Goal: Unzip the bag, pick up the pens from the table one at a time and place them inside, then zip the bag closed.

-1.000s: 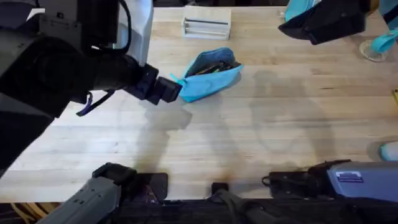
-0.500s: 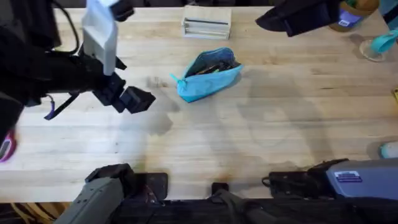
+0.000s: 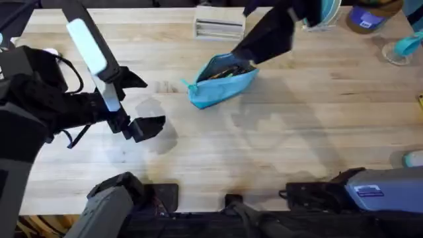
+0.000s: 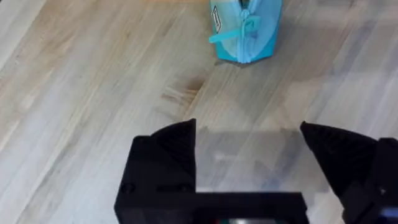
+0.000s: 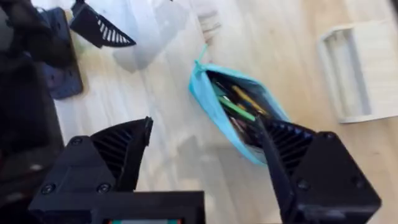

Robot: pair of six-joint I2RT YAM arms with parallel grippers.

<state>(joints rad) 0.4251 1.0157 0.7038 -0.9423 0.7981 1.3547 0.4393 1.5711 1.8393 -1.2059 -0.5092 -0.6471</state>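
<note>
Zipping stage judged | pouch lies unzipped on bench, pens inside | left hand apart, off pouch | right hand apart above opening | pull tab to be gripped next

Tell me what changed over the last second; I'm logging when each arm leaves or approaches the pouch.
The left claw pulled away from the bag's zipper end, back toward its base, and is open and empty. The right claw swung in from the far right and now hangs open over the bag. The bag stayed in place on the table, unzipped, with pens inside.
</note>
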